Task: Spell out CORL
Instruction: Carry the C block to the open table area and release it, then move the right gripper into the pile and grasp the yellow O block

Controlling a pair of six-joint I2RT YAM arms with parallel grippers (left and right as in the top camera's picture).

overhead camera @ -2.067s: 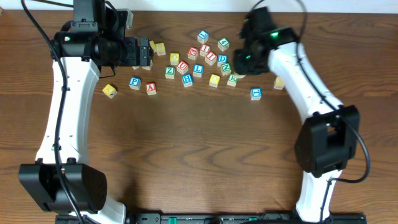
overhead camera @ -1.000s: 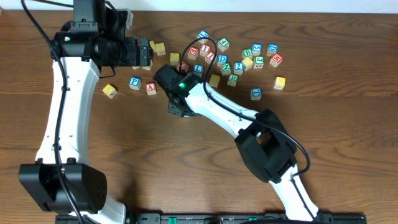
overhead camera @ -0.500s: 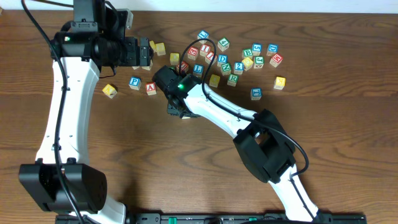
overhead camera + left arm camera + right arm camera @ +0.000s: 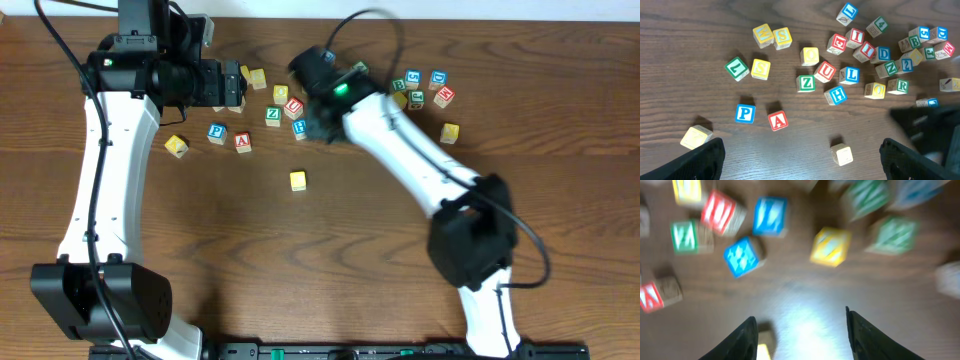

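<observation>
A lone yellow-topped cube [image 4: 298, 180] sits on bare wood below the pile; it also shows in the left wrist view [image 4: 842, 154] and, blurred, by my right gripper's left finger [image 4: 762, 347]. Another yellow-topped cube [image 4: 874, 90] lies in the pile beside the green R cube [image 4: 897, 86]. The blue L cube [image 4: 852, 75] lies left of them. My right gripper [image 4: 318, 128] is open and empty over the pile's lower edge, hiding L and R from overhead. My left gripper [image 4: 240, 88] is open and empty at the pile's left end.
The blue H cube [image 4: 836, 95], green Z cube [image 4: 806, 83] and red U cube [image 4: 825, 72] crowd round the L. Blue P [image 4: 217, 132], red A [image 4: 242, 141] and a yellow cube [image 4: 177, 146] lie left. More cubes [image 4: 437, 78] lie at the upper right.
My right gripper has let go of the yellow-topped cube on the bare wood and swung up and right to the pile. The left arm has not moved.
</observation>
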